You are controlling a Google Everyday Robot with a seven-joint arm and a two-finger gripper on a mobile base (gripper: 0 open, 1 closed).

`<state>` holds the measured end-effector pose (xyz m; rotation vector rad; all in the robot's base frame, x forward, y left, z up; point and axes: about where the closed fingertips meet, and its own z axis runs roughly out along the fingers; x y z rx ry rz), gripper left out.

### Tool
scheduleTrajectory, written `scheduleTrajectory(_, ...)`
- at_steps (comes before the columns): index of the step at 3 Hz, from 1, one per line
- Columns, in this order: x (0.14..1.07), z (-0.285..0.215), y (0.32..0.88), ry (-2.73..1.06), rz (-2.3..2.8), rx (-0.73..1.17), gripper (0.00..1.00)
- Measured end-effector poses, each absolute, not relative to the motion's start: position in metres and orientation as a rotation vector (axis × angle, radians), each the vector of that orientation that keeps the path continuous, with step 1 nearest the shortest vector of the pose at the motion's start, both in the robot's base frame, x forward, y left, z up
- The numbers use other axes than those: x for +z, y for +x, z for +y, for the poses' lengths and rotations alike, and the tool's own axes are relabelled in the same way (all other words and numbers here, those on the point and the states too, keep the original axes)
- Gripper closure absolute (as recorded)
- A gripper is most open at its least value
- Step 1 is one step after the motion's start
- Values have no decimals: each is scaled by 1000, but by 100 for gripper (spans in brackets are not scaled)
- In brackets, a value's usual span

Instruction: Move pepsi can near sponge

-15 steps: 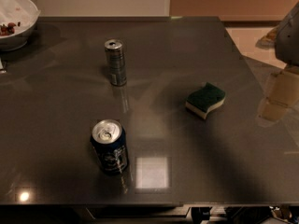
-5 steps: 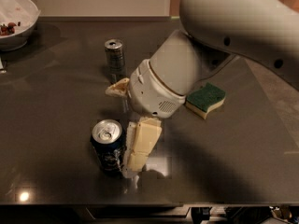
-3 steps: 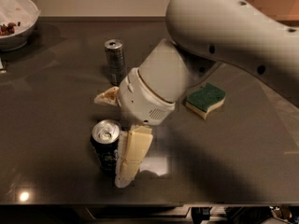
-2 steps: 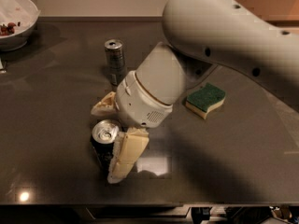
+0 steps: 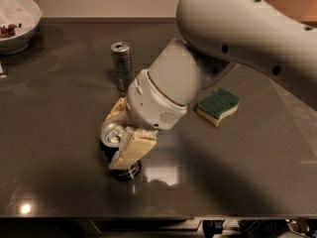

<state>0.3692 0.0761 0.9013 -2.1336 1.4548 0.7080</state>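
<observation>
The pepsi can, dark blue with a silver top, stands on the dark table at front left. My gripper reaches down over it from the right, one pale finger behind the can and one in front, both closing towards its sides. Most of the can's body is hidden by the front finger; its base shows below. The sponge, green on top with a yellow base, lies to the right of the gripper, well apart from the can.
A taller, slim silver can stands behind the gripper. A white bowl with food sits at the back left corner. My big white arm spans the upper right. The table's front edge is close below the can.
The gripper came in from the right, dropped to the pepsi can, slid left around it and narrowed its fingers towards it. The pepsi can has shifted slightly back and right; the sponge and silver can have stayed in place.
</observation>
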Motion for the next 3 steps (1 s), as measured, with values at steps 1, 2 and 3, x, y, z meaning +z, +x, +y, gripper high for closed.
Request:
scheduleTrajectory(1, 910, 59, 389, -2093, 1517, 658, 87)
scheduleTrajectory(2, 916, 29, 426, -2009, 1629, 586, 100)
scheduleTrajectory(3, 916, 3, 460, -1917, 1715, 547, 100)
